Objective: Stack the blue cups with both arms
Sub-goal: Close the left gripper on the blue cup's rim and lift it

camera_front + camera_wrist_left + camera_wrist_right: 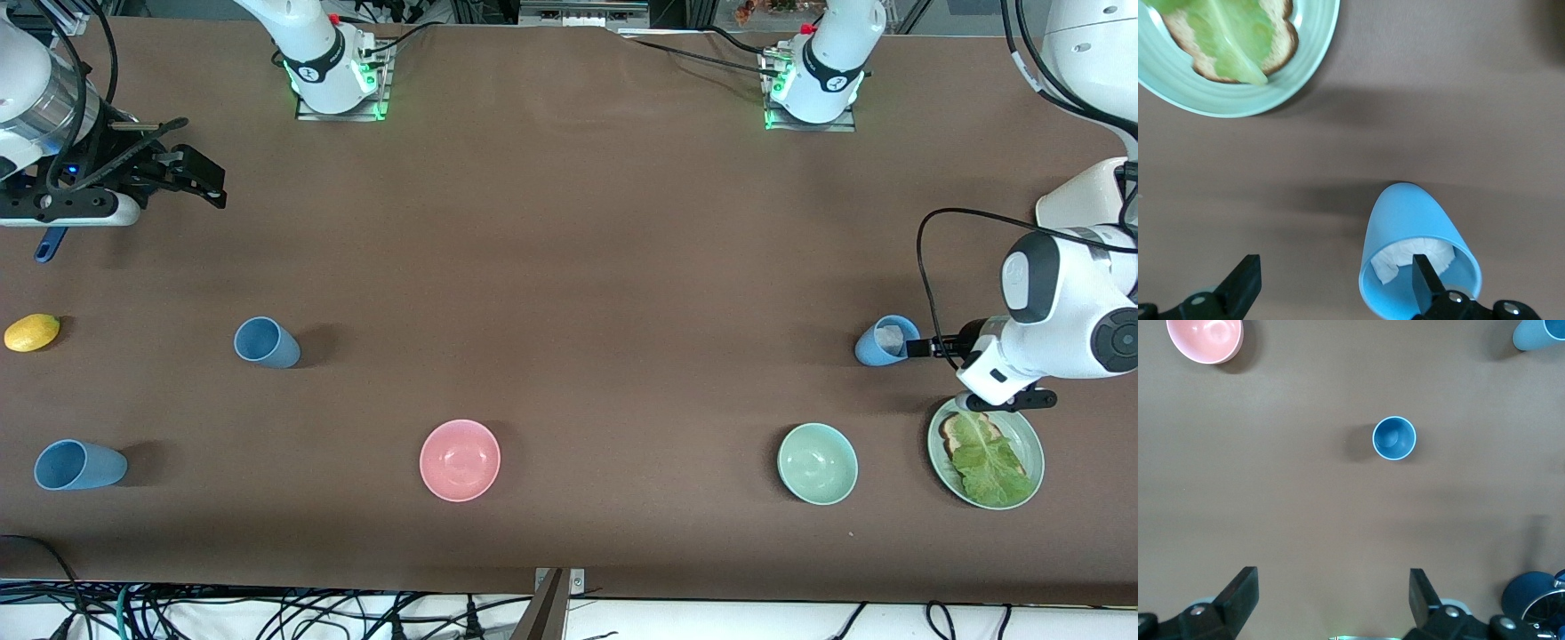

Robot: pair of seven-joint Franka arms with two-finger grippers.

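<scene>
Both jaws apart. Left gripper [1331,287] still above cup [886,340] beside plate [1031,444], no finger inside yet. Right gripper [191,178] waits. Cup light, rigid, slick: pinch rim.

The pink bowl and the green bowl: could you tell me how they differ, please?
The pink bowl is salmon pink and sits mid-table; the green bowl is pale mint and sits toward the left arm's end, beside the plate of bread and lettuce. The pink bowl looks about as wide as the green one. Both stand upright, empty, about equally near the front camera.
</scene>
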